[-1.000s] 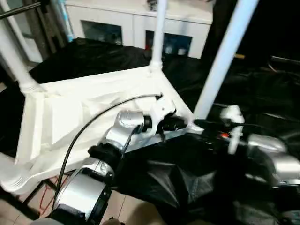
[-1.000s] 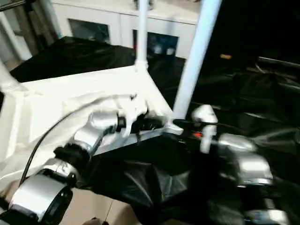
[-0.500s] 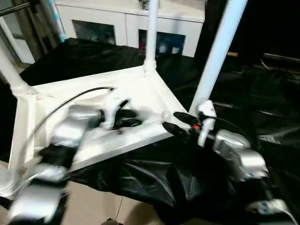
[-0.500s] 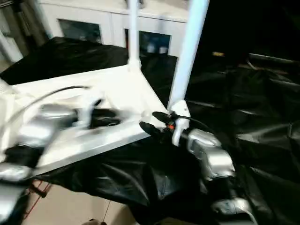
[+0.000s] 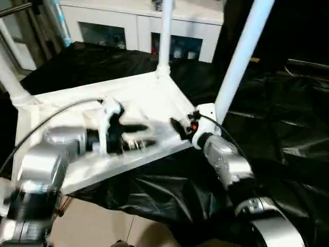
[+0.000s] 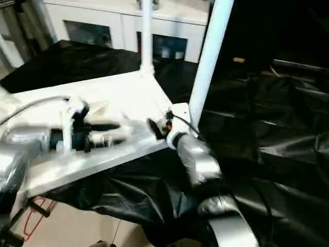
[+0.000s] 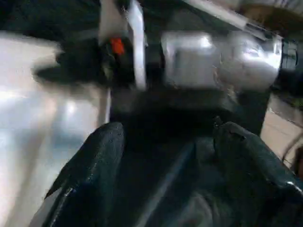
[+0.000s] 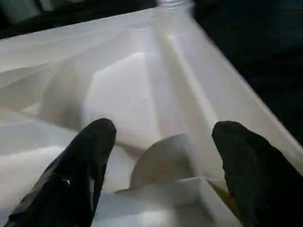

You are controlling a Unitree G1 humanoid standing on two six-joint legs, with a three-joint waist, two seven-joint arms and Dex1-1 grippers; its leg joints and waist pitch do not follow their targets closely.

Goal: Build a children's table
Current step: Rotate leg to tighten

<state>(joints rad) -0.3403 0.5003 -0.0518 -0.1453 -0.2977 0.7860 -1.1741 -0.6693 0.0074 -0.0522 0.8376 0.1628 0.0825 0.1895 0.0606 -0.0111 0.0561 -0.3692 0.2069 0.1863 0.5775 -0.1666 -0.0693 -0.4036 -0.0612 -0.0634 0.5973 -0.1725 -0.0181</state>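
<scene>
The children's table point(image 5: 133, 103) is lying upside down on a black-draped counter point(image 5: 288, 128), its ribbed underside facing up and its long axis running roughly from the robot's left to its right, with the white cabinet point(image 5: 144, 25) beyond it at the back. The legs point(image 5: 237, 64) are standing upward from the corner sockets (each rising out of frame). The left gripper point(image 7: 165, 156) is hovering over the underside, fingers point(image 7: 90, 175) spread apart and holding nothing. The right gripper point(image 8: 156, 165) is reaching at the near right corner socket, its fingers point(image 8: 83, 170) spread wide over the ribbing.
</scene>
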